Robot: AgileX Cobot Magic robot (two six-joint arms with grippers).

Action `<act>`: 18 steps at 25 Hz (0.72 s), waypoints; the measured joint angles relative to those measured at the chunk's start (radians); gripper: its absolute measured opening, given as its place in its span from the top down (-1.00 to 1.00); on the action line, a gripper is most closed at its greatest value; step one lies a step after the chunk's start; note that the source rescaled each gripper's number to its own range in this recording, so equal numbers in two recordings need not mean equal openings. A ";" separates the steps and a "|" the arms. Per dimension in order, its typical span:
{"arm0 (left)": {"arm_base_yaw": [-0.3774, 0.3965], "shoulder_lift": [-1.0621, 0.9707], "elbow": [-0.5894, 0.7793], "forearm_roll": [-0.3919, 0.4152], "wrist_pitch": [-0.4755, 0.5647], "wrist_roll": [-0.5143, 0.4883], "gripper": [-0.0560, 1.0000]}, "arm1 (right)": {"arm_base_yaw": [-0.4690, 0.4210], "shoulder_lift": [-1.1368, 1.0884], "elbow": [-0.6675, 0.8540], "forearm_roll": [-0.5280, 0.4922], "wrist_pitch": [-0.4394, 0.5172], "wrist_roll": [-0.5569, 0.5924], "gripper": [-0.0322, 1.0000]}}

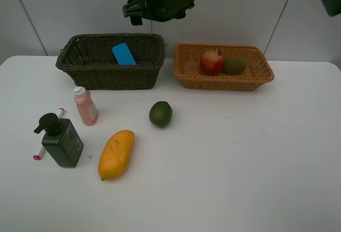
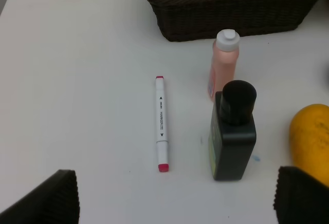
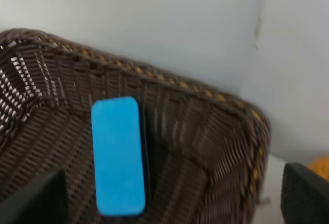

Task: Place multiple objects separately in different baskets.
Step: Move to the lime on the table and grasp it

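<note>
The right gripper is hanging above the dark basket with its fingers spread as wide as they go and gripping nothing. The blue eraser is lying below them, leaning against the basket's inner wall, so that item is looking sorted. The pomegranate and the kiwi are sitting together in the orange basket, well off to one side of those fingers. The left gripper is likewise standing fully open and empty, with the marker lying flat ahead of its fingertips, nearer one finger. The pump bottle and the pink bottle are standing upright closer to the other, and the yellow mango is lying just beyond that finger. The avocado is sitting apart on the table. Going for the marker seems sensible: the fingers should be straddling its thin barrel across its width, descending straight, and keeping clear of the pump bottle. For the right arm, staying up high is avoiding a snag on the basket rim.
</note>
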 joint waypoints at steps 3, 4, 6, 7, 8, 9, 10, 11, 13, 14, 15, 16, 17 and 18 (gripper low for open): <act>0.000 0.000 0.000 0.000 0.000 0.000 -1.00 | 0.010 -0.030 0.018 -0.002 0.072 0.072 -0.99; 0.000 0.000 0.000 0.000 0.000 0.000 -1.00 | 0.014 -0.038 0.029 -0.007 0.096 0.095 -0.99; 0.000 0.000 0.000 0.000 0.000 0.000 -1.00 | 0.023 -0.057 0.052 -0.016 0.143 0.151 -0.99; 0.000 0.000 0.000 0.000 0.000 0.000 -1.00 | 0.029 -0.066 0.064 -0.018 0.169 0.182 -0.99; 0.000 0.000 0.000 0.000 0.000 0.000 -1.00 | 0.034 -0.077 0.075 -0.020 0.195 0.210 -0.99; 0.000 0.000 0.000 0.000 0.000 0.000 -1.00 | 0.040 -0.087 0.085 -0.024 0.226 0.247 -0.99; 0.000 0.000 0.000 0.000 0.000 0.000 -1.00 | 0.049 -0.098 0.093 -0.027 0.250 0.284 -0.99; 0.000 0.000 0.000 0.000 0.000 0.000 -1.00 | 0.058 -0.104 0.098 -0.034 0.286 0.316 -0.99; 0.000 0.000 0.000 0.000 0.000 0.000 -1.00 | 0.081 -0.115 0.104 -0.060 0.358 0.384 -0.99; 0.000 0.000 0.000 0.000 0.000 0.000 -1.00 | 0.095 -0.117 0.104 -0.077 0.392 0.415 -0.99; 0.000 0.000 0.000 0.000 0.000 0.000 -1.00 | 0.109 -0.121 0.104 -0.089 0.431 0.441 -0.99; 0.000 0.000 0.000 0.000 0.000 0.000 -1.00 | 0.120 -0.121 0.104 -0.105 0.469 0.472 -0.99; 0.000 0.000 0.000 0.000 0.000 0.000 -1.00 | 0.133 -0.121 0.104 -0.115 0.497 0.501 -0.99; 0.000 0.000 0.000 0.000 0.000 0.000 -1.00 | 0.145 -0.121 0.104 -0.120 0.530 0.523 -0.99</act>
